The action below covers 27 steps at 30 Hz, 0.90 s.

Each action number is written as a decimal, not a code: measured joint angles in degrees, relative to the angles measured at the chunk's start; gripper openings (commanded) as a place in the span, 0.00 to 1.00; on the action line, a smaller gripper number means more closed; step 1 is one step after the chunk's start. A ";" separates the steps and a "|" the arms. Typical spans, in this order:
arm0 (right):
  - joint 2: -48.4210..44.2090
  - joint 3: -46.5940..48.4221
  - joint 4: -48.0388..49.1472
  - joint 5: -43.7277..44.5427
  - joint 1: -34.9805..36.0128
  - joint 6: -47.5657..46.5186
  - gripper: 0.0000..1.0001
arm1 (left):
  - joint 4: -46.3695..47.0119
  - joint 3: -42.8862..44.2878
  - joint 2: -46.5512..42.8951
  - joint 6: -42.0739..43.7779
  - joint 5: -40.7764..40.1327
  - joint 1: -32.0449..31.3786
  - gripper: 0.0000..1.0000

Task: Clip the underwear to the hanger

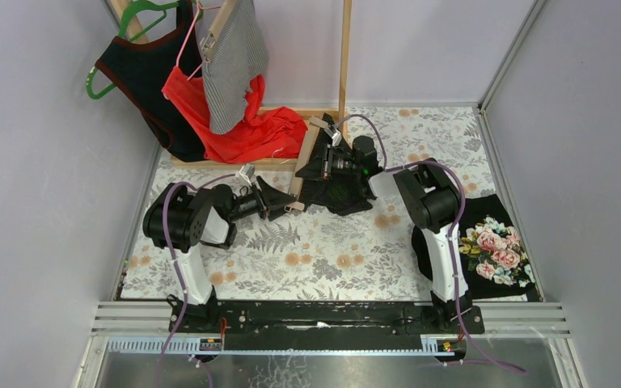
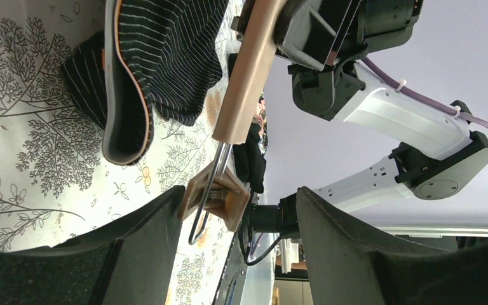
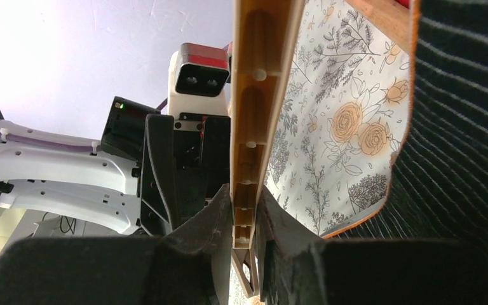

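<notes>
Right wrist view: right claw (image 3: 244, 219) pinched shut on hanger (image 3: 258, 95). Left wrist view alone shows left claw (image 2: 238, 206) open around clip (image 2: 219, 198) (gap on one side), underwear (image 2: 165, 57) on surface (image 2: 25, 127).

Beside the hanger (image 1: 305, 158), only the middle of the underwear (image 1: 346, 198) lies hidden under the right gripper (image 1: 420, 194). Whether the fingers of the left gripper (image 2: 240, 192) touch the hanger's clip (image 2: 216, 198) cannot be told. Clothes (image 1: 234, 65) hung above the hanger are cut off by the top edge.
</notes>
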 measured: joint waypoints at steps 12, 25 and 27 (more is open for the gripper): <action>2.03 2.14 0.02 -3.30 -1.51 2.49 0.11 | 1.16 0.02 0.17 -0.11 0.20 -0.28 0.57; 2.03 2.21 0.02 -5.77 -1.81 2.64 0.11 | 1.64 0.42 0.76 -0.20 0.20 -0.28 0.49; 2.03 2.21 0.04 -6.08 -1.81 2.75 0.11 | 1.90 0.57 1.14 -0.24 0.20 -0.28 0.48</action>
